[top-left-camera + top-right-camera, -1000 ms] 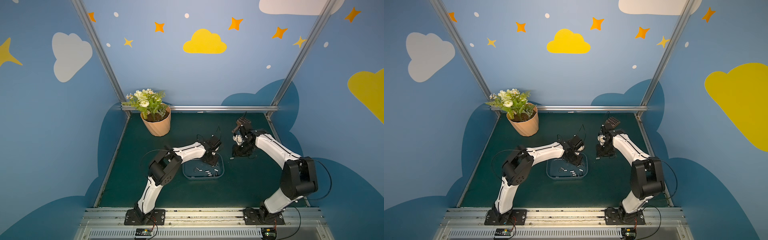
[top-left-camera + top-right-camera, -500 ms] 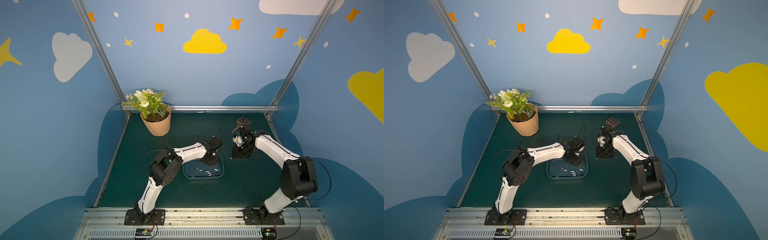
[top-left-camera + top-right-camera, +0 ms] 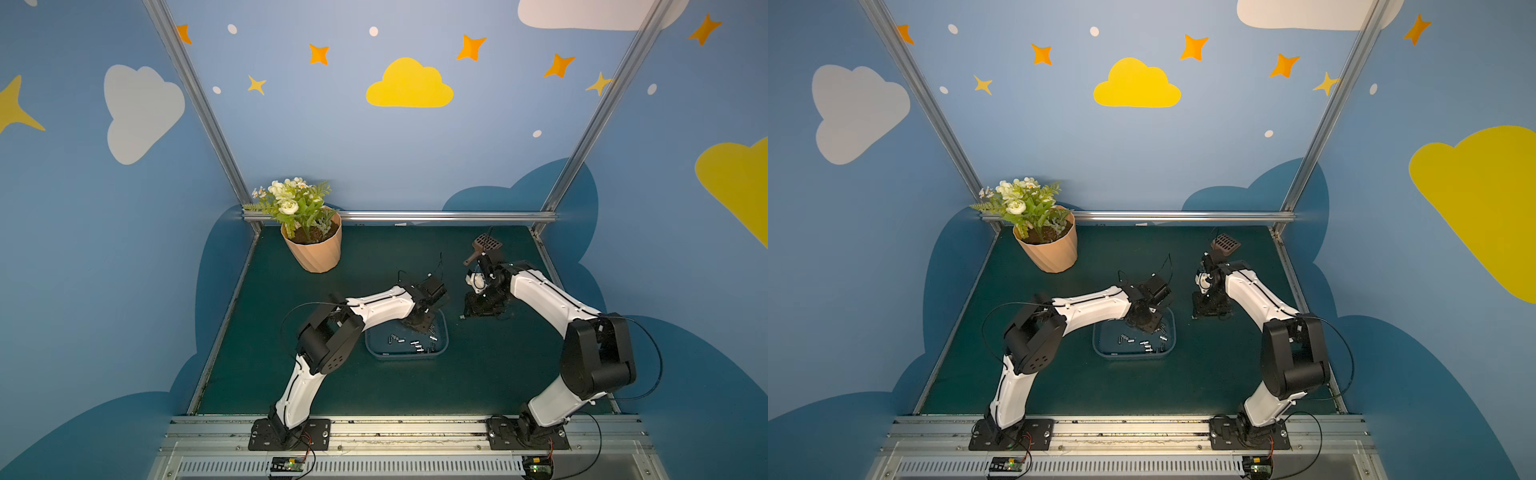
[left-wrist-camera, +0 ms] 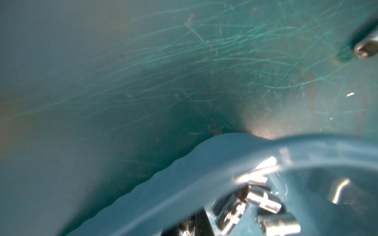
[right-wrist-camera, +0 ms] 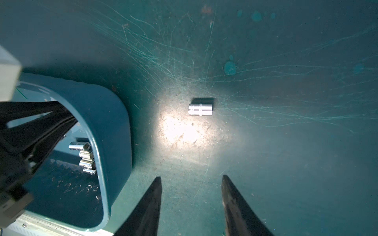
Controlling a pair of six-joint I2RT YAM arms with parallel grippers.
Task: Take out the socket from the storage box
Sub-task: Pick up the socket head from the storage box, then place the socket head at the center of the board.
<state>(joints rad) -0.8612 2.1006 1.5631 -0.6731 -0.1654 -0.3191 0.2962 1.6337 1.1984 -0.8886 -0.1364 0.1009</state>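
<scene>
Besides a slight shift of my right pincer, my left pincer (image 3: 419,325) is the one thing that changes. A second ago its jaws stand a little apart; since then they draw together, and now they are fully closed. They close down inside the storage box (image 3: 374,351), at its far side, among the loose sockets (image 3: 415,344). In both top views the pincer may sit a shade lower than before, but the shift is too slight to be sure. Whether the closed fingers (image 4: 201,222) pinch one of them I cannot tell; the left wrist view blurs there.
</scene>
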